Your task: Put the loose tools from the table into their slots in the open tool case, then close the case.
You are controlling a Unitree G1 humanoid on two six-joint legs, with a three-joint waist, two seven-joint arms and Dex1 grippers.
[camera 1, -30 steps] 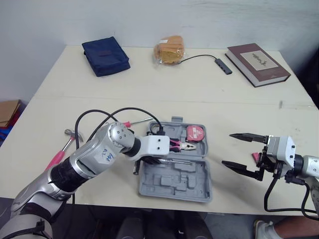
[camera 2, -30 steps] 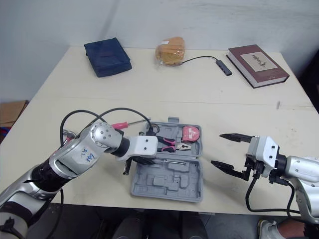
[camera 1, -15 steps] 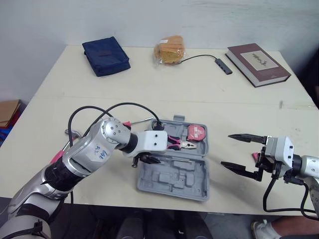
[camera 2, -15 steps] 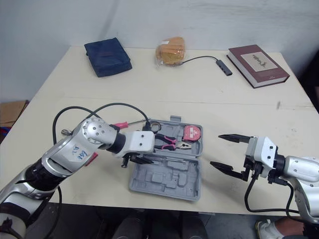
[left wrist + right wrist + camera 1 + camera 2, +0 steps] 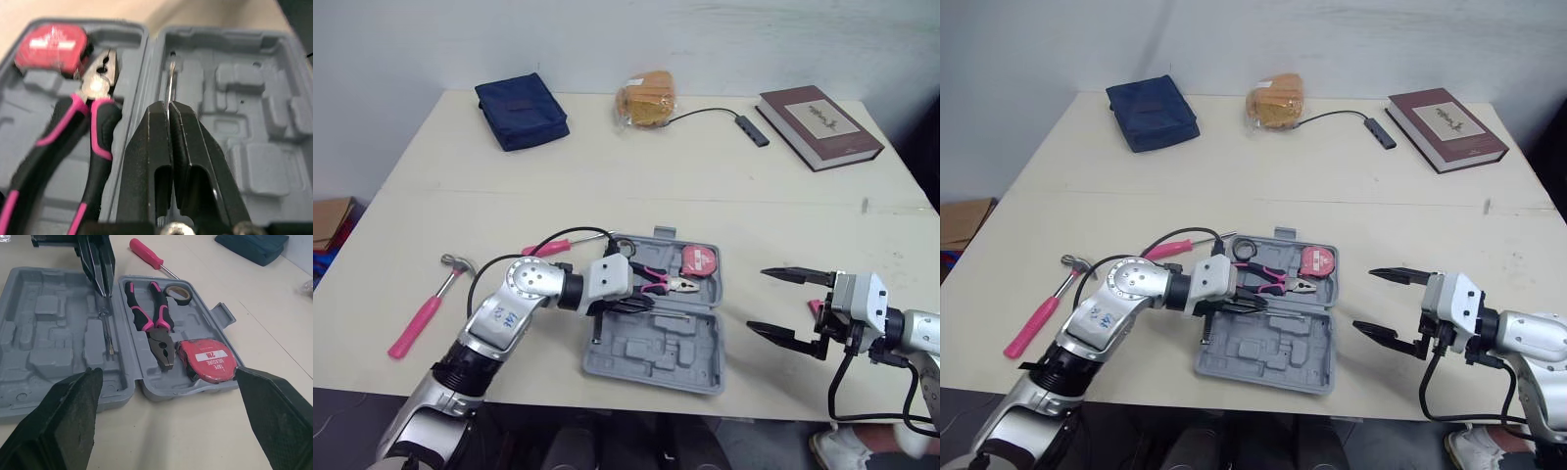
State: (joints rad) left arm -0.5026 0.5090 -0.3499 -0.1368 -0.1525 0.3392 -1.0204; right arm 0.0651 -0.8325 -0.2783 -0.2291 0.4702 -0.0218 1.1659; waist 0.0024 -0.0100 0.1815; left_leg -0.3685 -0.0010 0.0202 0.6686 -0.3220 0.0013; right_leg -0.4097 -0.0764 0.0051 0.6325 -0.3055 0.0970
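The grey tool case (image 5: 651,357) lies open at the table's front, holding pink-handled pliers (image 5: 661,284), a red tape measure (image 5: 697,261) and a black tape roll (image 5: 177,293). My left gripper (image 5: 641,304) is shut on the thin shaft of a screwdriver (image 5: 169,81) lying along the case's hinge. A pink hammer (image 5: 423,315) and a pink screwdriver (image 5: 1170,249) lie loose on the table to the left of the case. To the right of the case, my right gripper (image 5: 759,299) hangs open and holds nothing.
At the table's back are a navy pouch (image 5: 521,110), a bagged bun (image 5: 646,98), a cable with a hub (image 5: 749,128) and a brown book (image 5: 819,125). A small pink object (image 5: 815,308) is partly hidden behind my right gripper.
My left forearm has swung down and inward, uncovering the pink hammer, while its gripper stays at the case's hinge on the screwdriver. The right gripper has barely moved.
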